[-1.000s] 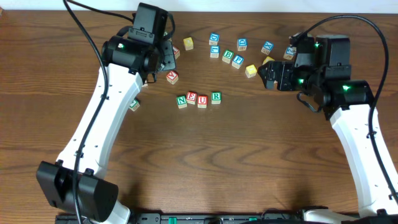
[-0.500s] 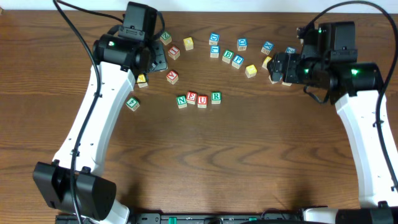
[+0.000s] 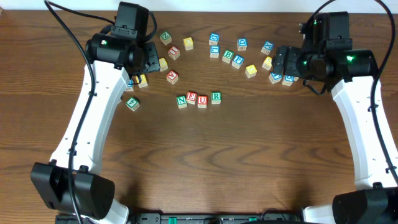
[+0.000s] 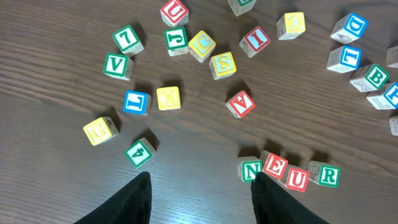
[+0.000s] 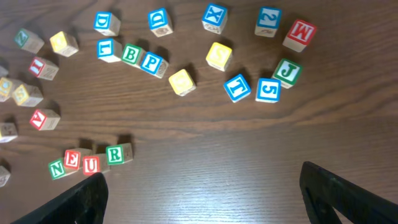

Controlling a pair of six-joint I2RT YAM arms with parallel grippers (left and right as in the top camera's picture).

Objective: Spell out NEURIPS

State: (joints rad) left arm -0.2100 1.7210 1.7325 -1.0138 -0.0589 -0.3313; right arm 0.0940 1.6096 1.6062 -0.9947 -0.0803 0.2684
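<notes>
Four cubes stand in a row reading N (image 3: 181, 100), E (image 3: 192, 97), U (image 3: 203, 101), R (image 3: 216, 97) at mid-table. The left wrist view shows the same N (image 4: 251, 170) beside its right fingertip (image 4: 258, 182). A red I cube (image 4: 255, 38) and a yellow S cube (image 4: 223, 64) lie loose further back. A blue P cube (image 5: 151, 62) sits next to a green B. My left gripper (image 4: 200, 186) is open and holds nothing, hovering at the back left (image 3: 149, 59). My right gripper (image 5: 202, 186) is wide open and holds nothing, at the back right (image 3: 280, 62).
Loose letter cubes are scattered along the back: L (image 4: 127, 38), V (image 4: 117, 65), A (image 4: 139, 152) on the left, and X (image 5: 214, 16), M (image 5: 299, 34), J (image 5: 286, 71), T (image 5: 237, 86) on the right. Two plain yellow cubes (image 5: 181, 81) lie near P.
Both arms have pulled outward and back: the left gripper moved left, the right gripper moved right and toward the rear. The cubes have not moved.
</notes>
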